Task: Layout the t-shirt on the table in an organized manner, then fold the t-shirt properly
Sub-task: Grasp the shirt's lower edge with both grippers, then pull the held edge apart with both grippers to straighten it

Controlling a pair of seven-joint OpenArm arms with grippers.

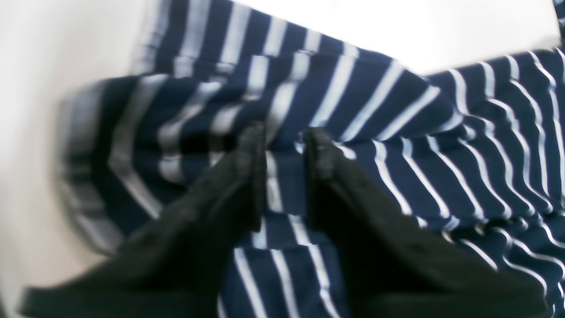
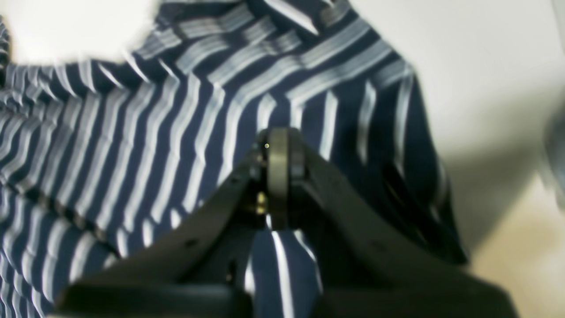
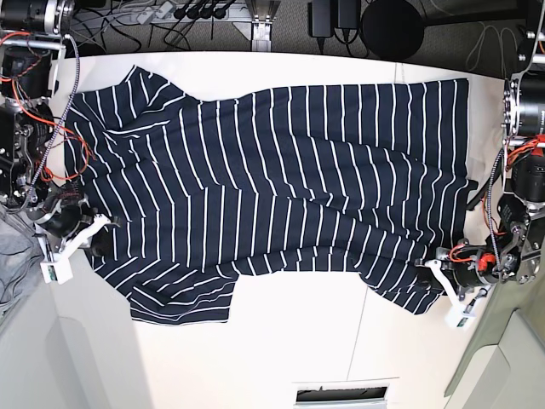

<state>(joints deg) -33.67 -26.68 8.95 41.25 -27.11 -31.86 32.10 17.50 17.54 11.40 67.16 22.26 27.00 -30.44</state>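
The dark navy t-shirt [image 3: 272,179] with thin white stripes lies spread wide across the white table [image 3: 298,341], still wrinkled, with one sleeve at the front left. My right gripper [image 3: 100,226] is at the shirt's left edge. In the right wrist view it [image 2: 278,145] is shut, with striped fabric [image 2: 132,132] pinched between the fingers. My left gripper [image 3: 433,274] is at the shirt's front right corner. In the left wrist view its fingertips [image 1: 282,139] stand narrowly apart with a ridge of the shirt [image 1: 353,97] bunched between them.
A plain grey cloth [image 3: 10,256] lies at the left edge of the table. Cables and stands [image 3: 255,13] line the back edge. A slot [image 3: 345,394] sits in the table's front edge. A thin seam [image 3: 358,341] runs across the bare front of the tabletop.
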